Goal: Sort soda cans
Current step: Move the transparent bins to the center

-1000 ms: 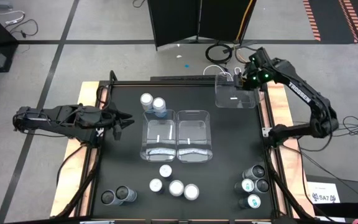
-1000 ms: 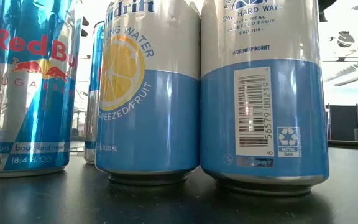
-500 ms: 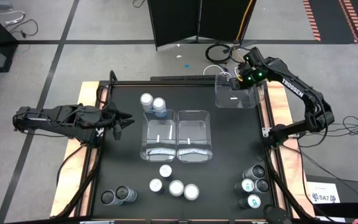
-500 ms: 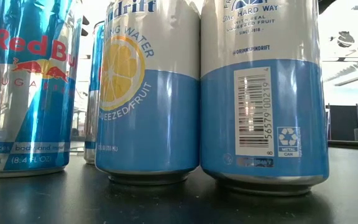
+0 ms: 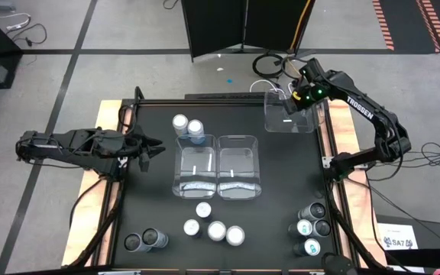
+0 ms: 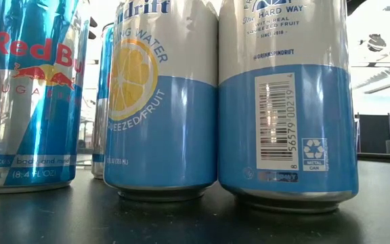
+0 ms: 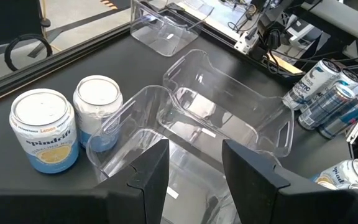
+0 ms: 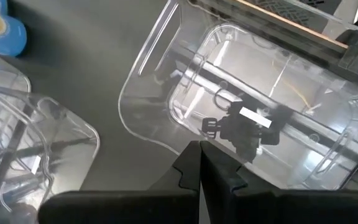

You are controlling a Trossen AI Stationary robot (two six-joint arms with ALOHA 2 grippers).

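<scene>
Clear plastic bin point(image 5: 289, 116) at the far right corner sits under my right gripper point(image 5: 296, 98), jaws closed on nothing. My left gripper point(image 5: 153, 149) waits at the left edge, jaws partly open and empty. Soda cans point(image 5: 215, 229) stand along the near edge, two more point(image 5: 188, 127) beside the middle bins point(image 5: 218, 165).

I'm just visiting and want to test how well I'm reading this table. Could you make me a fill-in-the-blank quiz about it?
1. The clear bins side by side mid-table number ____.
2. The right gripper hovers over a third clear bin with its fingers ____.
3. The two cans beside the bins stand ____.
4. The left gripper holds ____.

Missing words: two; shut; upright; nothing
</scene>
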